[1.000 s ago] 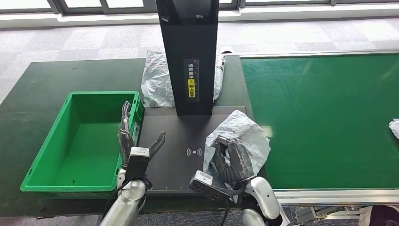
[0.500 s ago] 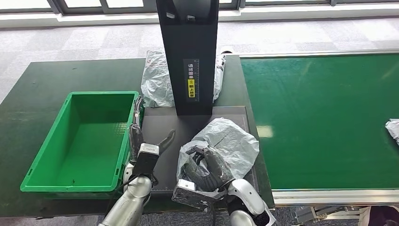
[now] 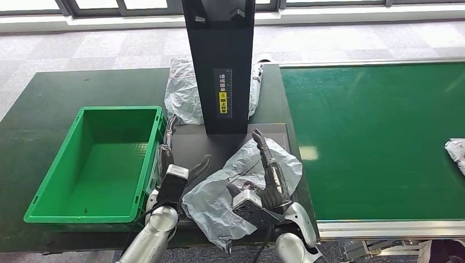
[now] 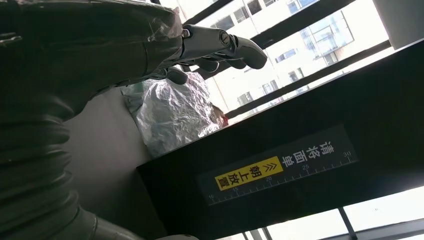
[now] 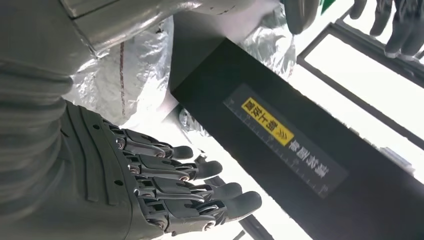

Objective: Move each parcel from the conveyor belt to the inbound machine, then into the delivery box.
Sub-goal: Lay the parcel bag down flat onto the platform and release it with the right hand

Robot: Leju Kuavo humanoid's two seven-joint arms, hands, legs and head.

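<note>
Since a second ago, the grey parcel (image 3: 241,186) has slid off the belt's edge onto the black inbound machine (image 3: 219,150), and the right hand (image 3: 268,175) has let go; its fingers now lie flat and apart on the bag. Beside the green delivery box (image 3: 93,164), the left hand (image 3: 170,164) is spread out and holds nothing.

From the left wrist, another parcel (image 4: 172,112) lies behind the machine's post.

From the right wrist, straight fingers (image 5: 200,187) spread apart.

Parcel (image 3: 241,181): crinkled, glossy grey plastic film. Delivery box (image 3: 93,164): smooth green moulded plastic. Conveyor belt (image 3: 378,137): green, faintly sheened; machine plate (image 3: 208,150): matt black.
</note>
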